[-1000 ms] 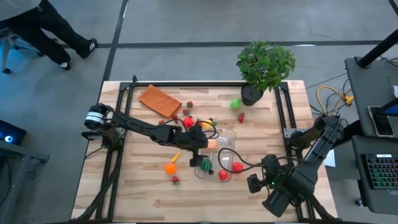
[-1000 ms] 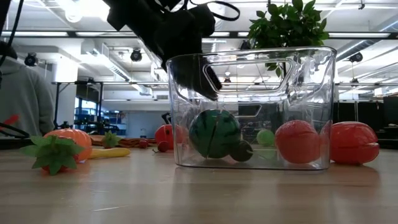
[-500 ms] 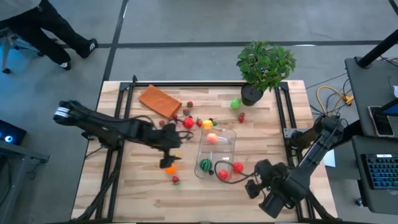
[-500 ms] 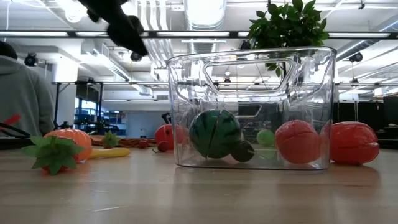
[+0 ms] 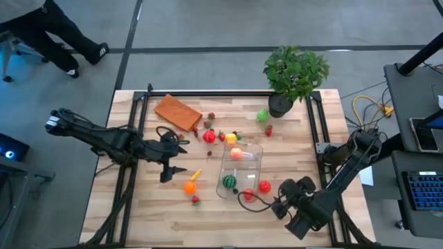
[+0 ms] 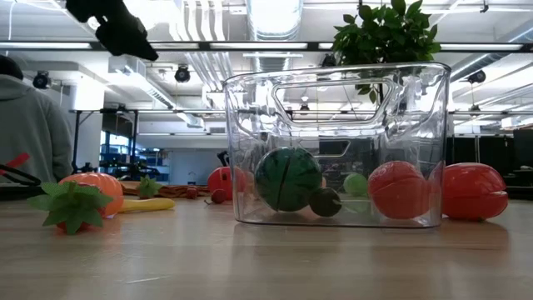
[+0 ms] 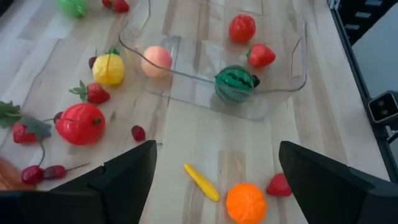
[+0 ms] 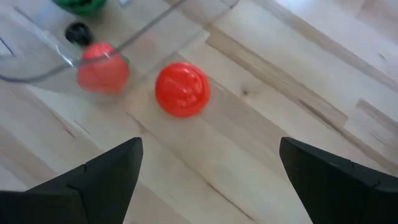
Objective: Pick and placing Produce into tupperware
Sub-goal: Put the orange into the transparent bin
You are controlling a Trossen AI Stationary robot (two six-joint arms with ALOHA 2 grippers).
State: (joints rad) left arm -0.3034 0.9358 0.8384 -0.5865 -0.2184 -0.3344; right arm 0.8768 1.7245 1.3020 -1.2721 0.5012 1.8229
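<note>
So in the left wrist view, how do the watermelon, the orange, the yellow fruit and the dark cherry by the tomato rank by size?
1. Orange, though it lies nearest the camera, so unsure.
2. Watermelon, looks about alike.
3. Yellow fruit.
4. Cherry, clearly smallest.

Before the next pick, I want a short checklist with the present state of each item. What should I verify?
1. Left gripper open and empty: ok.
2. Right gripper open and empty: ok.
3. Tub upright, no lid: ok.
4. Watermelon inside the tub: ok.
5. Orange and yellow piece free on the table before the left gripper: ok.
6. Red ball in the tub: not ok, it lies outside, beside the wall.
</note>
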